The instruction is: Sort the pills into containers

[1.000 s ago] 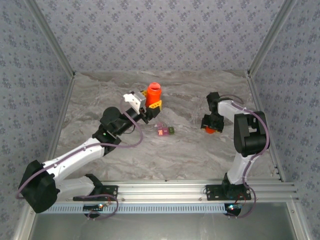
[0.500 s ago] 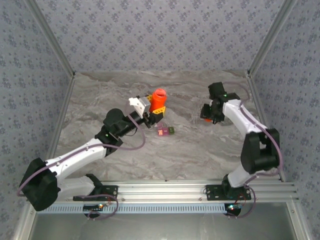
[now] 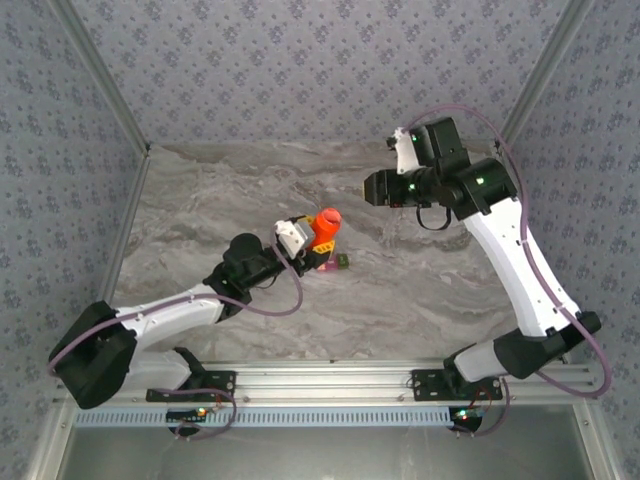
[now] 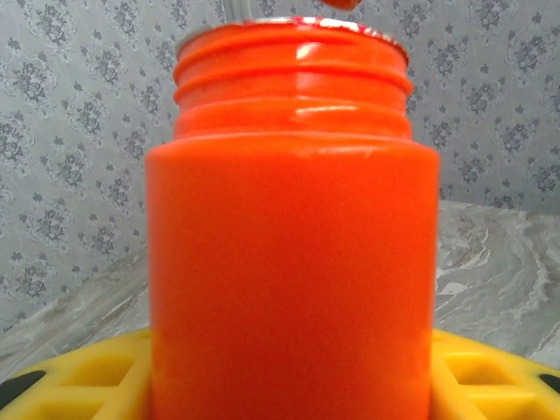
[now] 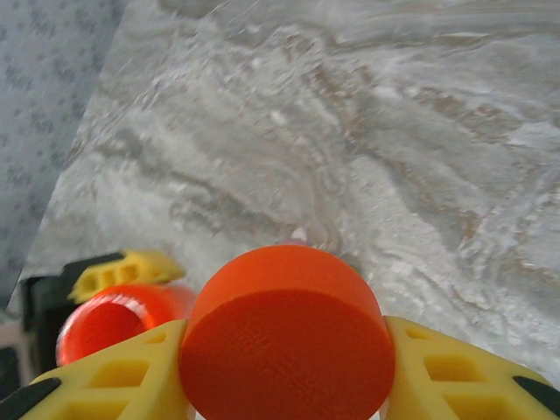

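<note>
Left wrist, open orange bottle (image 4: 293, 262), clamped in left hand (image 4: 293, 378)

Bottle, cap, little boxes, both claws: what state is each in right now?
Bottle: cap off, held.
Cap: off the bottle, held.
Containers: resting on table; lids too small to tell.
Left gripper: shut on bottle.
Right gripper: shut on cap.
</note>
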